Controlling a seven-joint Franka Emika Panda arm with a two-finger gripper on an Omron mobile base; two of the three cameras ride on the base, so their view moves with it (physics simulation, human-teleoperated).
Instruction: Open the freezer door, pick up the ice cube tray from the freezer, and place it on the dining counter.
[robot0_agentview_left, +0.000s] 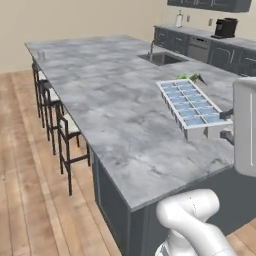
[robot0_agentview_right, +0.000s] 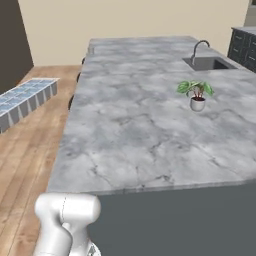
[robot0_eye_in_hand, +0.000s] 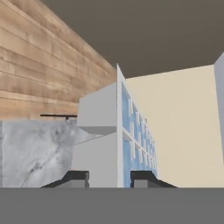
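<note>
The room is a kitchen with a wood floor, and stools (robot0_agentview_left: 59, 125) sit left of the big grey dining counter (robot0_agentview_left: 115, 115). The gripper (robot0_eye_in_hand: 109, 177) has its jaws clamped on the ice cube tray (robot0_eye_in_hand: 114, 140), held up off the counter. I think only the putting down is left.

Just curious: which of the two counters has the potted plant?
The big marble dining counter, with the potted plant near its sink; the far wall counter holds a coffee machine instead.
</note>
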